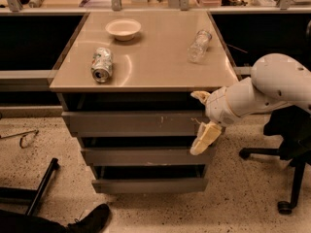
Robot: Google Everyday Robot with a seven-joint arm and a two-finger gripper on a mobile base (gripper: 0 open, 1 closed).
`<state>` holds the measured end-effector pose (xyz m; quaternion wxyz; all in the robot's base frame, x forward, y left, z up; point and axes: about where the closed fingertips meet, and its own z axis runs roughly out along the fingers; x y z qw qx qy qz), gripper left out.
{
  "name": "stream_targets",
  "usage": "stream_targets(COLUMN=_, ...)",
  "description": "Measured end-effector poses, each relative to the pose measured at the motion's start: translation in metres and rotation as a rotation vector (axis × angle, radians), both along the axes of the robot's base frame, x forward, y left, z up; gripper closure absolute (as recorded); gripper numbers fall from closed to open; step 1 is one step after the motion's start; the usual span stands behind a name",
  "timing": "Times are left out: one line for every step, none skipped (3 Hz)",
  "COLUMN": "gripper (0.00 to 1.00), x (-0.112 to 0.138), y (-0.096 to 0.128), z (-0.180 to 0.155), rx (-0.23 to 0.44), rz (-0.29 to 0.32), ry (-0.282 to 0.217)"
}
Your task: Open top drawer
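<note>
Grey top drawer (131,124) sits under the bench's front edge, its inside too dark to read. The gripper (202,118) is at its right end, cream fingers (206,137) spread wide. On the bench lie an empty bowl (123,29), a toppled can (101,64) and a bottle (199,45).

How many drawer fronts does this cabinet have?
3, stacked: the top drawer, widest; a middle drawer front below it; a bottom drawer front nearest the floor. The gripper is at the top drawer's right end.
</note>
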<state>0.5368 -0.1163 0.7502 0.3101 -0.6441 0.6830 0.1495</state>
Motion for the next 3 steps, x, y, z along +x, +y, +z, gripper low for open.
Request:
stream_targets(gripper=0.0, x=0.012, y=0.01, z=-0.018, rx=0.025, rz=-0.021, ry=-0.01)
stream_targets(gripper=0.0, x=0.024, y=0.022, z=-0.04, rx=0.048, rz=-0.024, ry=-0.016)
stream_targets(gripper=0.0, x=0.031, y=0.032, z=-0.058, rx=0.059, rz=-0.008, ry=-0.003)
